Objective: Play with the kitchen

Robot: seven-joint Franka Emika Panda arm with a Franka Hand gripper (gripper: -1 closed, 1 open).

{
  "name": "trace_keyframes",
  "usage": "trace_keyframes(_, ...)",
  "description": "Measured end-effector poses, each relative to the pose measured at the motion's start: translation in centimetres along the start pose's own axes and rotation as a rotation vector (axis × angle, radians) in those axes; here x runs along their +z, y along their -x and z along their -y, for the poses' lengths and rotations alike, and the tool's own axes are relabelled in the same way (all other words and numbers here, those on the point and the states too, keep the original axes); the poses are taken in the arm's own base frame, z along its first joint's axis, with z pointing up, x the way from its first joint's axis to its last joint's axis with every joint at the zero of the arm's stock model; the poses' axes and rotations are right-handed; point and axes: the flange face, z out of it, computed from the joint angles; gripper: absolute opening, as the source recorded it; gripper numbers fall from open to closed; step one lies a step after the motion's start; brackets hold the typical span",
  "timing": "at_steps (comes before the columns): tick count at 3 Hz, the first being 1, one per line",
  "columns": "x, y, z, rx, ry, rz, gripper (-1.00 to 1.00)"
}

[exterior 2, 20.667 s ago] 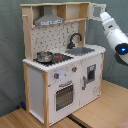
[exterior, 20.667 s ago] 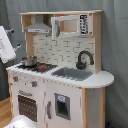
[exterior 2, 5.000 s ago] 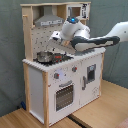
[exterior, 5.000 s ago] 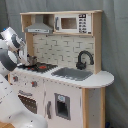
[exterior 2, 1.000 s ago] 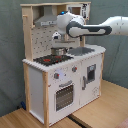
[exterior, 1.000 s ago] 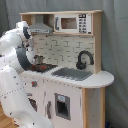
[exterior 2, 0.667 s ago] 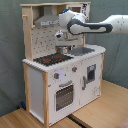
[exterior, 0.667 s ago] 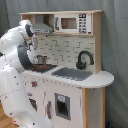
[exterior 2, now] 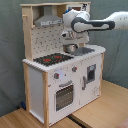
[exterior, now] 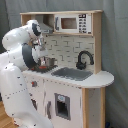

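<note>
The kitchen is white and pale wood, with an oven door, a black stovetop, a grey sink and a black faucet. My gripper points down at the back of the counter, between stovetop and sink. It is shut on a small metal pot that hangs just under it. In the first exterior view my white arm hides most of the stovetop, and the pot shows beside my gripper.
A hood and an upper shelf with a toy microwave sit close above my arm. The tiled back wall is right behind the pot. The kitchen stands on a wooden table before a grey curtain.
The pot has left the stovetop and moved with my gripper toward the sink, to the second exterior view's right. The arm has swung in over the counter.
</note>
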Motion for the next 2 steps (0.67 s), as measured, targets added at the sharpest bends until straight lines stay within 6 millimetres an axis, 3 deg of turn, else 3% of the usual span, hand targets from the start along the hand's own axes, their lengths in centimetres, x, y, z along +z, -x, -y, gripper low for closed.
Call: trace_keyframes(2,2.5,2.6,0.0,0.055,-0.031,0.043,-1.0)
